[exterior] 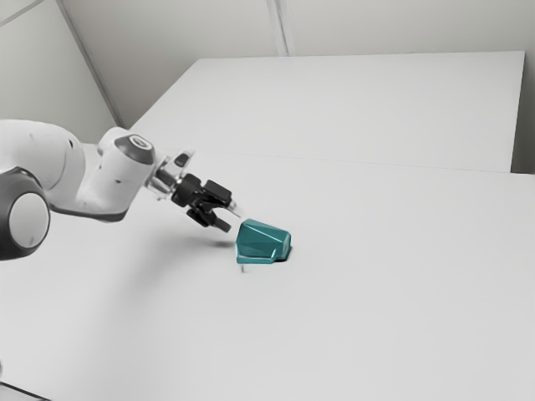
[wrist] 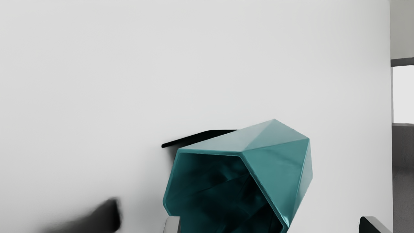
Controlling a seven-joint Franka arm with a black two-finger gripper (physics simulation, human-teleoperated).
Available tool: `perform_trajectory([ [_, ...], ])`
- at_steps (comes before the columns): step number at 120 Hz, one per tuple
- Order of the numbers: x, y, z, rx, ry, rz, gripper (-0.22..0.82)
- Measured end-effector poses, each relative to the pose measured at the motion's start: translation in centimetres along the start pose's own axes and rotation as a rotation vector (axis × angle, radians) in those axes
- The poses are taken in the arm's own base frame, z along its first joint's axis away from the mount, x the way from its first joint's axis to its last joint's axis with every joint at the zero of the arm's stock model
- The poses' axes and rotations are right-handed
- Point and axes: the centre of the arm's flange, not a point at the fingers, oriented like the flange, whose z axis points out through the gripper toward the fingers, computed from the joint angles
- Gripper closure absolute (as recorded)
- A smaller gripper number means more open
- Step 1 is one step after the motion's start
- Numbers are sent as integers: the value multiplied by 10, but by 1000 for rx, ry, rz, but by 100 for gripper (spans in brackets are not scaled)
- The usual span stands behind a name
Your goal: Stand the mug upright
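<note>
Mug point(exterior: 263, 242) lies sideways, mouth toward gripper point(exterior: 234, 220) at its ten o'clock, exterior view. Fingers point(wrist: 370, 226) spread; closing off-centre could shove or roll it.

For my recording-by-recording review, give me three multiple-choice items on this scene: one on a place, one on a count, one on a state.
1. In the exterior view, where is the faceted teal mug relative to the black two-finger gripper?
A) Toward the view's left
B) Toward the view's right
C) Directly above it

2. How many mugs are on the smooth white table?
A) One
B) Two
C) Three

3. How does the mug rest?
A) Upright
B) Upside down
C) On its side

Key:
1 B: the mug lies just past the fingertips, farther to that view's right.
2 A: a single teal mug is on the table.
3 C: its open mouth faces sideways toward the gripper in the wrist view.
</note>
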Motion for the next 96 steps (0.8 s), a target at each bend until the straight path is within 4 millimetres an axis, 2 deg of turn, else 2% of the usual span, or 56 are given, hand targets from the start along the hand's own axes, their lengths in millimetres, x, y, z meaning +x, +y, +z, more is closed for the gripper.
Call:
perform_trajectory([
  [33, -2, 8, 29, -80, 32, 33, 0],
  [48, -9, 3, 42, -105, 31, 25, 2],
  [56, -11, 2, 46, -115, 35, 24, 12],
  [69, -10, 2, 47, -122, 44, 34, 39],
  [77, -10, 2, 46, -123, 49, 42, 52],
  [85, -9, 3, 45, -123, 52, 52, 60],
  [96, -8, 4, 44, -121, 56, 69, 65],
])
